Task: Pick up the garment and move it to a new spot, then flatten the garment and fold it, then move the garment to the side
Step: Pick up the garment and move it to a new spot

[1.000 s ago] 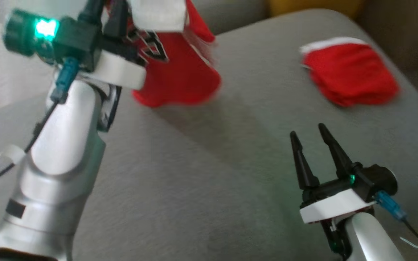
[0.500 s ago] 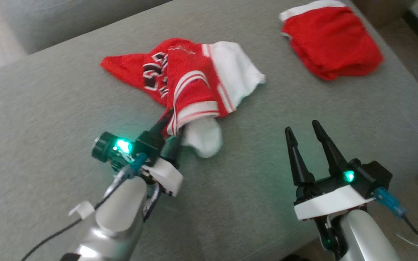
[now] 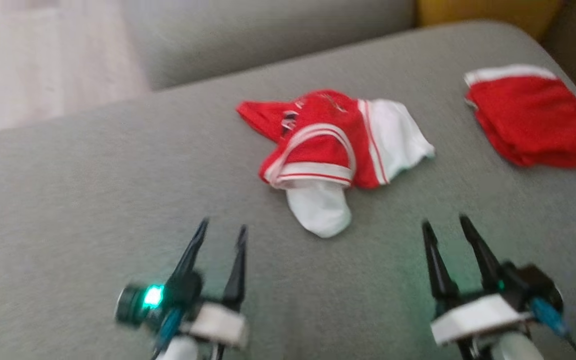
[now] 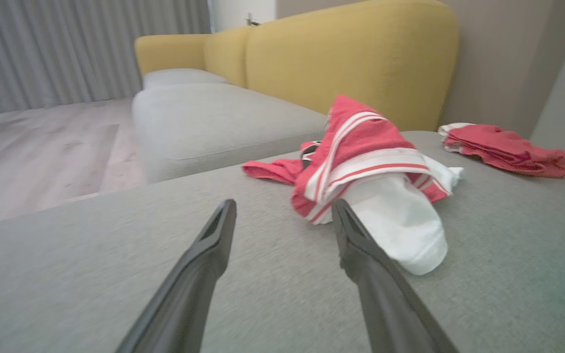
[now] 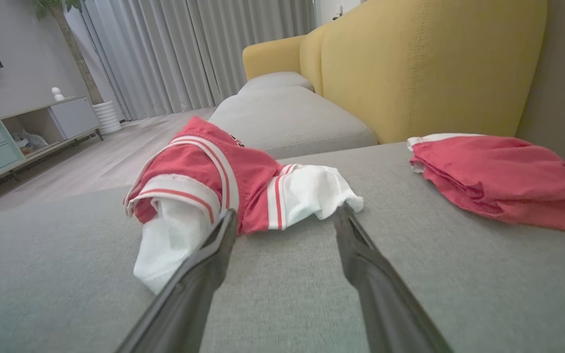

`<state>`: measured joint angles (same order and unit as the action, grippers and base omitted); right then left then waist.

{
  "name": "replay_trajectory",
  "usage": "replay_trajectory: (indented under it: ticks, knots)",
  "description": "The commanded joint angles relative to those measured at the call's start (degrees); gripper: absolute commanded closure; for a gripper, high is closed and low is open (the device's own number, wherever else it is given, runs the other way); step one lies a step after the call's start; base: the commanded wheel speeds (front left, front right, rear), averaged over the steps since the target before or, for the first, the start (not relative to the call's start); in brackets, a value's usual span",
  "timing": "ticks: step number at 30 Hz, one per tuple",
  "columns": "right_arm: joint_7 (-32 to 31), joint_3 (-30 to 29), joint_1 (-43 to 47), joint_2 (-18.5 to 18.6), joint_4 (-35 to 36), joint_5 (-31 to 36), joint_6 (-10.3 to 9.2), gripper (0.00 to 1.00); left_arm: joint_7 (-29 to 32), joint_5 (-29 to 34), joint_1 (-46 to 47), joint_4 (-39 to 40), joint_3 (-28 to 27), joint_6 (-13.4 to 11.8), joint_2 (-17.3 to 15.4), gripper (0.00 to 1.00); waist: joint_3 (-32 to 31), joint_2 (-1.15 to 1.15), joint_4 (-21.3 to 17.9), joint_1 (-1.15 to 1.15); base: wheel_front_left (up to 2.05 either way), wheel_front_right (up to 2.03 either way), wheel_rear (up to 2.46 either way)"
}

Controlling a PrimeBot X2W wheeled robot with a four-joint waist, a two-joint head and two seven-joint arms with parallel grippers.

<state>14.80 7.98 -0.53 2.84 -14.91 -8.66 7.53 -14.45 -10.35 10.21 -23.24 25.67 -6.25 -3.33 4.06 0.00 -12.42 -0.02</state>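
Note:
A crumpled red and white garment (image 3: 335, 150) with striped trim lies in a heap on the grey sofa cushion (image 3: 93, 210), also seen as the garment (image 4: 366, 166) and the garment (image 5: 214, 181) in the wrist views. My left gripper (image 3: 222, 231) stands open at the lower left, short of the heap, with nothing between its fingers. My right gripper (image 3: 447, 224) stands open at the lower right, its fingers apart and empty, a little nearer than the heap's white end.
A folded red garment (image 3: 530, 120) with a white edge lies at the cushion's far right, also the folded garment (image 5: 503, 179). A yellow sofa back (image 4: 351, 59) rises behind, a second grey seat (image 4: 214, 117) to the left, wooden floor (image 4: 37, 152) beyond the cushion edge.
My left gripper let go of the garment, opened and drew back toward me. The garment now lies free on the cushion. The head camera has shifted too.

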Motion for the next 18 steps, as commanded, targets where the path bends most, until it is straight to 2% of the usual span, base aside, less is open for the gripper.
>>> replay_trajectory:
  ticks: [1,4,10,18]
  knots:
    - [0.19,0.0,0.43,0.04,1.51,0.67,-0.04,0.0,-0.53,0.14,-2.03,5.63,-4.32,-1.26,-0.95,0.0,-5.29,0.0,5.5,0.02,0.0,0.0,0.0]
    - [0.19,-1.35,2.5,0.04,1.48,1.54,-0.04,0.0,-0.54,0.19,-8.38,11.4,-9.01,-2.71,-0.82,0.0,-6.55,0.0,7.42,0.02,0.0,0.0,0.0]
    - [0.19,-2.08,4.45,0.04,1.5,2.32,-0.04,0.0,-0.54,1.18,-15.49,18.29,-14.71,-3.2,-0.16,0.0,-7.05,0.0,9.51,0.02,0.0,0.0,0.0]
    - [0.19,-1.35,4.71,0.04,1.55,2.32,-0.04,0.0,-0.54,2.99,-17.71,20.39,-16.73,-2.51,0.39,0.0,-7.05,0.0,10.63,0.02,0.0,0.0,0.0]
